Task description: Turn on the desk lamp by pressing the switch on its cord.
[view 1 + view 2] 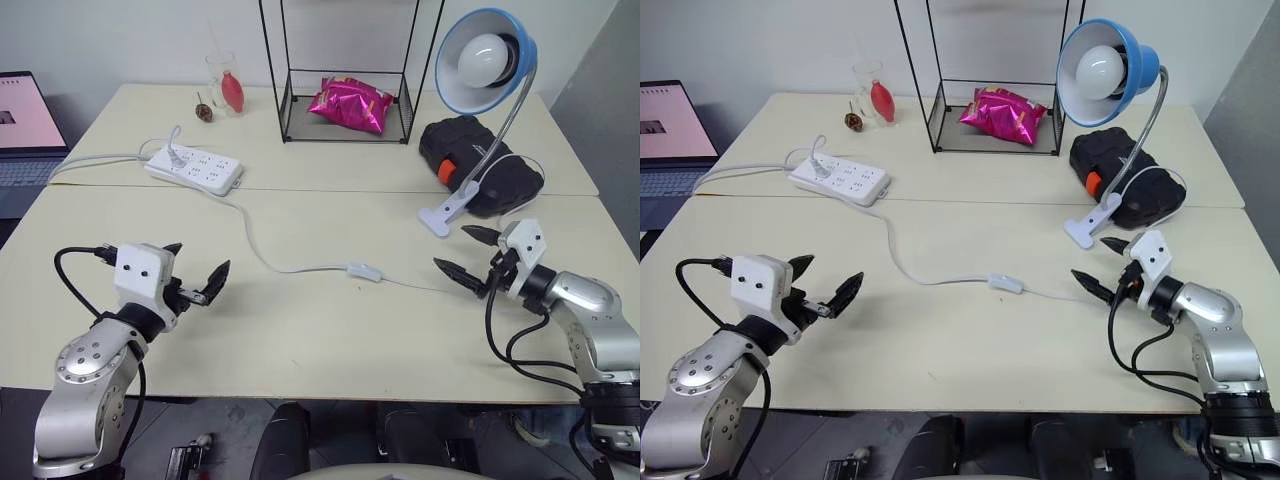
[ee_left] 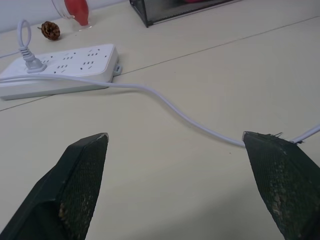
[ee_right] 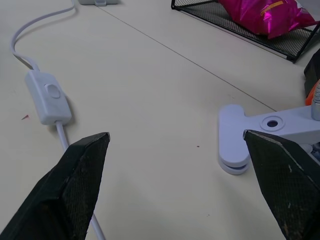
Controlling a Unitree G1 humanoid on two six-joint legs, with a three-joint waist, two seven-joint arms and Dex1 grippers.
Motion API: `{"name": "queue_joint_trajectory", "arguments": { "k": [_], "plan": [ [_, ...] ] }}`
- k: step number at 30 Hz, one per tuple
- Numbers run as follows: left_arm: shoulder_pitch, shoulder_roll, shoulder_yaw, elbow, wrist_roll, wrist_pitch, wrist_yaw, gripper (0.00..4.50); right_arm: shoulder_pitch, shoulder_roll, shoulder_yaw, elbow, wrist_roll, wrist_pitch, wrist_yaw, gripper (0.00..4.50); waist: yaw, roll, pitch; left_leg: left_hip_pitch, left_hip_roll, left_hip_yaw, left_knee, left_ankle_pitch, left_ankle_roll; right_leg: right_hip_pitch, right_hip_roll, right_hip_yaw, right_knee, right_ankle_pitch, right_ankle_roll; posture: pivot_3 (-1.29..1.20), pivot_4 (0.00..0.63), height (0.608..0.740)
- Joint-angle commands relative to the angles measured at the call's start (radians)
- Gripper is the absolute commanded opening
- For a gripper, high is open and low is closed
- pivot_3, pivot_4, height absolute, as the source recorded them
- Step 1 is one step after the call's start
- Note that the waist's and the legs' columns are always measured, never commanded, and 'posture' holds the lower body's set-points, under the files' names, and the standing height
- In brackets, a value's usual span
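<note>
Two claws agape; switch (image 3: 48, 97) button visible right-wrist.

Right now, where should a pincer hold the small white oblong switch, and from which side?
Grip the small white oblong switch across its long flat sides, from above. It lies flat on the table, button up, thin white cord leaving both ends.
</note>
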Motion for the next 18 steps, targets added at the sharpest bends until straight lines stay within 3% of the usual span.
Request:
{"name": "queue_joint_trajectory", "arguments": {
  "k": [1,12,18],
  "plan": [
    [-0.011,0.011,0.023,-0.02,-0.006,-0.044,-0.016,4.48,-0.019,-0.017,-0.015,-0.012,0.0,-0.029,0.01,4.5,0.0,0.0,0.0,0.0,0.0,0.0,0.0,0.0,0.0,0.0,0.0,0.0,0.0,0.0,0.0,0.0,0.15,0.74],
    [-0.036,0.038,-0.001,0.008,0.031,-0.035,-0.003,4.48,-0.014,-0.012,-0.012,-0.037,-0.005,-0.019,0.002,4.5,0.0,0.0,0.0,0.0,0.0,0.0,0.0,0.0,0.0,0.0,0.0,0.0,0.0,0.0,0.0,0.0,0.15,0.74],
    [-0.066,0.05,0.026,0.042,-0.008,-0.125,-0.076,4.48,-0.02,-0.005,-0.001,-0.041,-0.008,-0.022,-0.002,4.5,0.0,0.0,0.0,0.0,0.0,0.0,0.0,0.0,0.0,0.0,0.0,0.0,0.0,0.0,0.0,0.0,0.15,0.74]
  ]
}}
